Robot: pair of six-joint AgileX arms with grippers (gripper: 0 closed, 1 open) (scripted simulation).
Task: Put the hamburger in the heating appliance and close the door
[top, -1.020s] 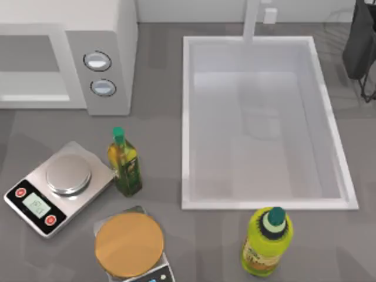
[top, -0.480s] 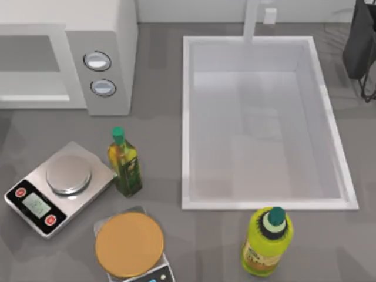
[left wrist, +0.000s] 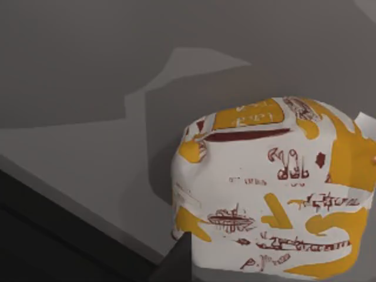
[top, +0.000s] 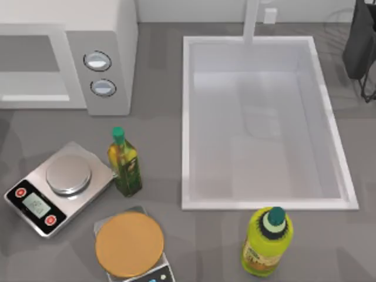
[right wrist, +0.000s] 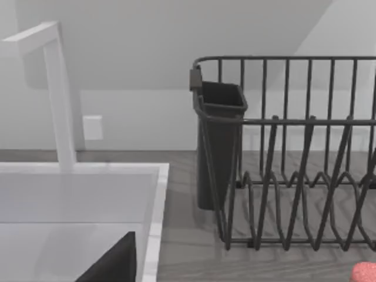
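Left wrist view first: the hamburger (left wrist: 276,194) sits right in front of the left end effector (left wrist: 176,264), a rounded white wrapped lump splashed with yellow-orange patches and dark red print. It rests on the grey tabletop (left wrist: 88,59), close to the tabletop's dark edge. A dark tip of the end effector pokes up at the hamburger's near lower edge, just beside it, though I cannot tell if they touch, nor how wide this end effector stands. Over to the right end effector (right wrist: 114,261), a dark wedge low in the right wrist view, and again I cannot tell its opening. Ahead of it lies the white sink (right wrist: 154,211) with the tall faucet (right wrist: 59,94) beyond. Off to one side stands the black wire dish rack (right wrist: 305,176), with a dark cutlery holder (right wrist: 217,141) hung on its near corner. From above, the heating appliance (top: 117,35) sits at the tabletop's far left, its two silver knobs (top: 97,60) facing up. The door (top: 32,64) looks open. Below it stand an oil bottle (top: 124,164), silver kitchen scales (top: 59,185), a flat tan disc (top: 129,244) and a yellow-green bottle (top: 267,241) near the sink's front rim.
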